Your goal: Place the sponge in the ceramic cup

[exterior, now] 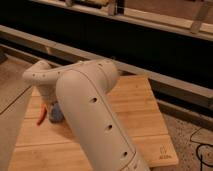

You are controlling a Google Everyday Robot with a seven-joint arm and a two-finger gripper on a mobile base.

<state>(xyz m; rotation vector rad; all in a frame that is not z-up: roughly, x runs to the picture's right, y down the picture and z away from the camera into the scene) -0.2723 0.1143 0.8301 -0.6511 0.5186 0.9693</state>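
The sponge (58, 114) shows only as a small blue patch at the left of the wooden board (137, 112), low against the surface and half covered by the robot's white arm (95, 117). Just beside it, on its left, lies a red chili pepper (42, 116). The ceramic cup does not show anywhere, so it may be behind the arm or out of view. The gripper is hidden as well. It would be under the rounded joint at the left, above or at the sponge, and I cannot tell whether it is open, closed or holding the sponge.

Risks, as I judge them:
- **Pepper:** it lies so close that a grasp there could catch or push it along with the sponge.
- **Sponge:** it is soft, so it may squash and slip from a shallow pinch, or spring back and catch on a cup rim rather than drop in.
- **Blocked view:** the arm covers much of the board, so a knocked or shifted object could go unseen.

The only marking is a small dark logo (163, 150) stamped at the board's near right corner. Its lettering is too small to read.
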